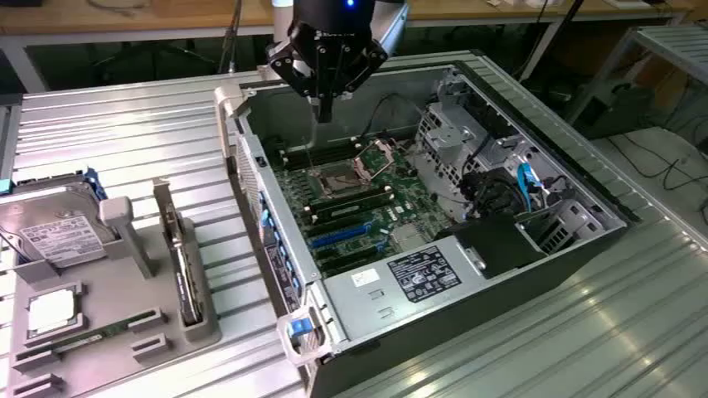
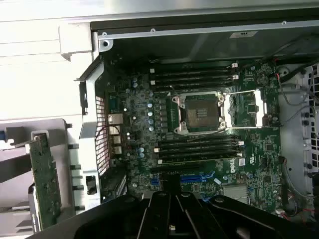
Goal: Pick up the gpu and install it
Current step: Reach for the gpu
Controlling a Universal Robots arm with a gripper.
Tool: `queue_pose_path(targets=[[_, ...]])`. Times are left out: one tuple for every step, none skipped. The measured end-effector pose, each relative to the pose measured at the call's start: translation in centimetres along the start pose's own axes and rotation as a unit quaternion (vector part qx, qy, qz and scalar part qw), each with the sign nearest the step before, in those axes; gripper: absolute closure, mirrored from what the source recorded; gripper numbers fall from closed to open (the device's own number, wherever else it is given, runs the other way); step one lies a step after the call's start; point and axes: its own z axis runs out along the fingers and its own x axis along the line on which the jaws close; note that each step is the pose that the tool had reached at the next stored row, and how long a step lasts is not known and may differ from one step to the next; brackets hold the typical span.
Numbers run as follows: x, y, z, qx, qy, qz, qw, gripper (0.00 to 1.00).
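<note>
The gpu (image 1: pixel 177 253) stands on its edge in a slot of the grey holder (image 1: pixel 122 307) at the exterior view's left, outside the computer. In the wrist view the green face of the gpu's board is seen beside the case wall. My gripper (image 1: pixel 323 114) hangs over the far end of the open computer case (image 1: pixel 366 303), well away from the gpu, above the motherboard (image 1: pixel 366 207). Its fingers (image 2: pixel 160 214) are pressed together with nothing between them, so the gripper (image 2: pixel 173 199) is shut and empty. Blue expansion slots (image 1: pixel 337 236) lie bare on the motherboard.
On the grey holder also sit a silver hard drive (image 1: pixel 50 232), a processor chip (image 1: pixel 50 311) and a green memory stick (image 1: pixel 94 336). Inside the case are the open processor socket (image 2: pixel 202 112), a drive cage (image 1: pixel 459 141) and cables (image 1: pixel 503 191). The ribbed metal table (image 1: pixel 122 133) surrounds everything.
</note>
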Motion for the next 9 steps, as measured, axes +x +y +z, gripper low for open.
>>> queue_pose_path(targets=[[0.0,0.0,0.0,0.0,0.0,0.0,1.0,0.89],[0.0,0.0,0.0,0.0,0.0,0.0,1.0,0.89],[0.0,0.0,0.0,0.0,0.0,0.0,1.0,0.89],[0.0,0.0,0.0,0.0,0.0,0.0,1.0,0.89],[0.0,0.0,0.0,0.0,0.0,0.0,1.0,0.89],[0.0,0.0,0.0,0.0,0.0,0.0,1.0,0.89],[0.0,0.0,0.0,0.0,0.0,0.0,1.0,0.89],[0.04,0.0,0.0,0.0,0.0,0.0,1.0,0.89],[0.12,-0.01,0.01,0.0,0.0,0.0,1.0,0.89]])
